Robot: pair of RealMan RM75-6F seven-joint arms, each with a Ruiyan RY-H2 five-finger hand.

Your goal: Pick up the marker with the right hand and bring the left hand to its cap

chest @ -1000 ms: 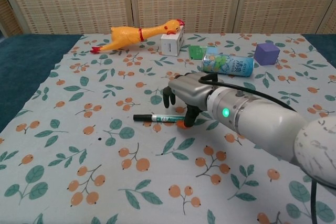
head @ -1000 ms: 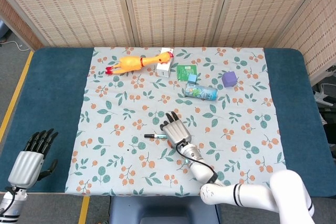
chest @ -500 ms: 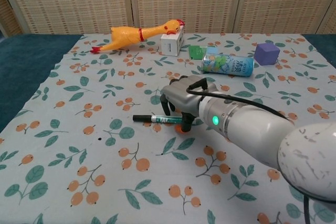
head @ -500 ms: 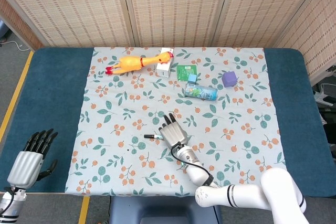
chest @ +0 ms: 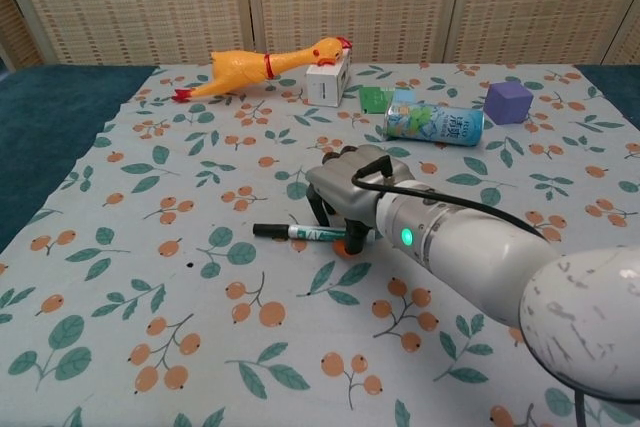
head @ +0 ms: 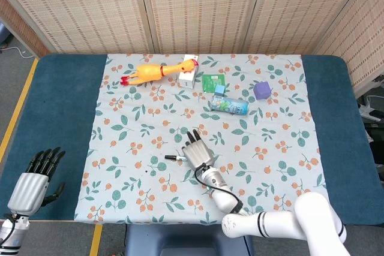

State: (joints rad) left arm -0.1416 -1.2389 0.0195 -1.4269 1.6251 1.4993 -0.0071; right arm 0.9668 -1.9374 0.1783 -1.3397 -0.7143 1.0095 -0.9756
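The marker (head: 174, 157) (chest: 290, 232) lies flat on the flowered cloth, black cap end pointing left, green-labelled barrel running right. My right hand (head: 197, 150) (chest: 345, 190) sits over the marker's right end. Its fingers (chest: 320, 212) reach down behind the barrel and the thumb comes down in front. The marker still rests on the cloth between them, and no firm grip shows. My left hand (head: 33, 179) hangs at the lower left over the blue table edge, fingers spread, holding nothing, far from the cap. It does not appear in the chest view.
Along the back of the cloth lie a yellow rubber chicken (head: 150, 72), a white box (head: 189, 71), a green card (head: 212, 81), a drink can on its side (head: 230, 105) and a purple cube (head: 261, 90).
My right hand has barely moved and is still over the marker's right end. The marker has shifted slightly toward me. The left hand has stayed put.
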